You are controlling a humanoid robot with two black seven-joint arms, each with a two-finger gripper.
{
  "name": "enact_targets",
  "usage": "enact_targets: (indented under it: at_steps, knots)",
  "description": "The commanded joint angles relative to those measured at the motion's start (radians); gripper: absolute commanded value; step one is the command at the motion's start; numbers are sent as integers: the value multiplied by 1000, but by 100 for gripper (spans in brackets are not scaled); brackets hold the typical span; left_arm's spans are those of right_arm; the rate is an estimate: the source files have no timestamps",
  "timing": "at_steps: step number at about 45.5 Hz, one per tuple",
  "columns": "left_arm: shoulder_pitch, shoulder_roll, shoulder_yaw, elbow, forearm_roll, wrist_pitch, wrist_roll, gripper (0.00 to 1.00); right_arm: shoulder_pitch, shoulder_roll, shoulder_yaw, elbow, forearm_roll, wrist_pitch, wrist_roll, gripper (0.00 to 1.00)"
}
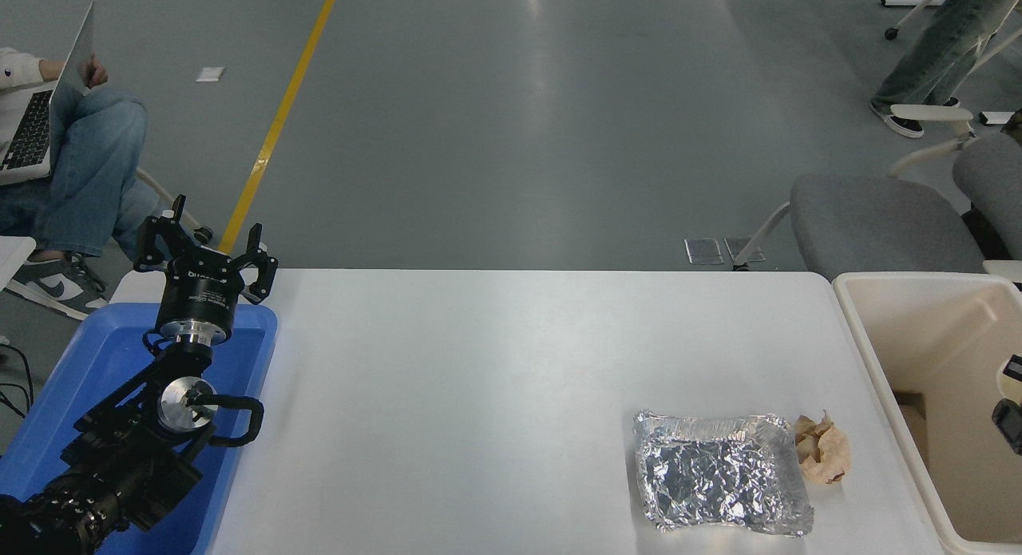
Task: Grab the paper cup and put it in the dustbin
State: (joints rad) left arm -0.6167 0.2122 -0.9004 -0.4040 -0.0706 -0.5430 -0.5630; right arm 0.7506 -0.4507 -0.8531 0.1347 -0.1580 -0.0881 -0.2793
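The dustbin (877, 362) is a large cream-beige bin standing off the table's right end. A black piece of my right gripper (1012, 418) pokes in at the picture's right edge, over the dustbin's inside. It is too cut off to show how it stands. A small pale sliver (1012, 389) sits against that black piece; I cannot tell whether it is the paper cup. My left gripper (204, 250) is parked open over the far end of a blue tray (88, 363) at the lower left, holding nothing.
A crumpled foil tray (718, 475) lies at the front right of the white table (479, 379), with a brown paper wad (822, 453) touching its right side. A grey chair (878, 220) stands behind the dustbin. A person (88, 164) with a laptop sits far left.
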Motion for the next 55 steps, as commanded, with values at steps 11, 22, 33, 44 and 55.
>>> enact_targets:
  at_steps: [11,22,33,44,55]
  knots:
    - [0,0,0,1,0,0,0,99,213,-141,11,331,5,-47,0,85]
    - [0,0,0,1,0,0,0,99,481,-233,-36,604,15,-13,-1,100]
    - [0,1,0,-1,2,0,0,99,870,-275,-319,1034,84,25,-3,100]
    - [0,1,0,1,2,0,0,99,1148,-229,-396,1293,84,168,-1,100]
    - [0,1,0,-1,2,0,0,99,1319,-132,-385,1450,84,257,17,100]
